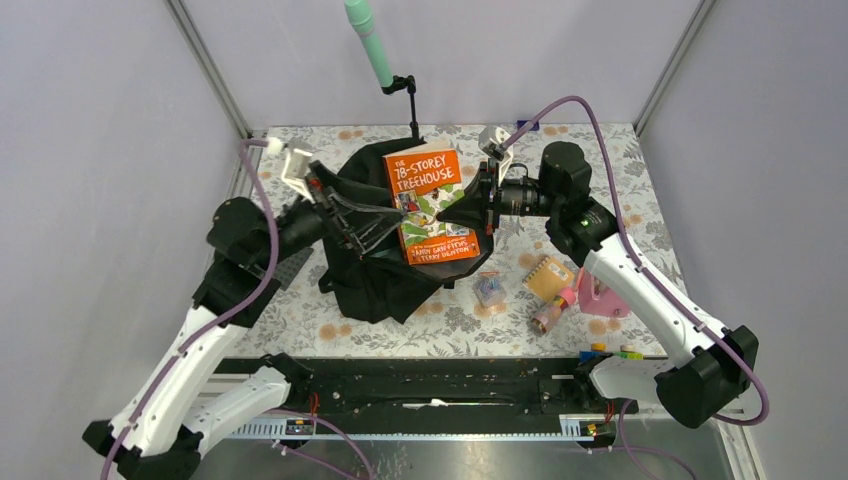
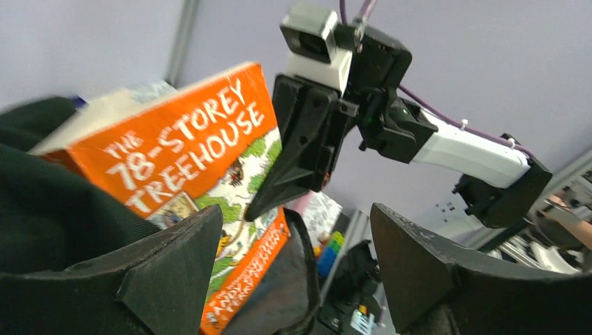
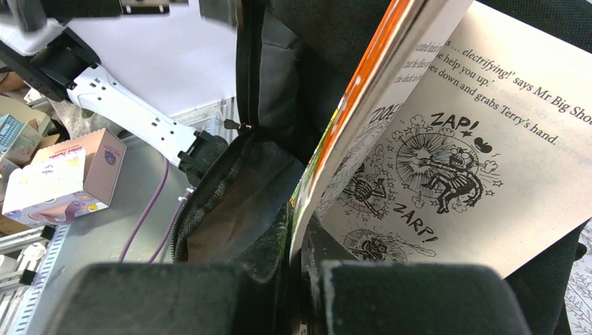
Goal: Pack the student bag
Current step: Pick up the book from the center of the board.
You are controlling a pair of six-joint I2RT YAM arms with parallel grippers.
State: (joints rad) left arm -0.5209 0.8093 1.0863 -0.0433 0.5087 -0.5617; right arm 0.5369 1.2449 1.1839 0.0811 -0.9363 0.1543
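The student bag (image 1: 375, 280) is a black backpack slumped mid-table, its mouth facing up and back. An orange book (image 1: 430, 200), "The 78-Storey Treehouse", stands tilted in that mouth, its lower end inside. My right gripper (image 1: 462, 212) is shut on the book's right edge; in the right wrist view its jaws (image 3: 300, 279) pinch the cover, with an illustrated page (image 3: 447, 153) fanned out above and the bag's lining (image 3: 230, 209) to the left. My left gripper (image 1: 358, 225) stands open at the bag's left rim. In the left wrist view the rim (image 2: 297, 279) lies between its spread fingers (image 2: 174, 272), untouched.
Right of the bag lie a yellow notebook (image 1: 549, 277), a pink item (image 1: 603, 295), a small pinkish bottle (image 1: 548, 318) and a small blue packet (image 1: 489, 290). Coloured blocks (image 1: 610, 352) sit near the right arm's base. A green pole on a stand (image 1: 370, 40) rises behind the bag.
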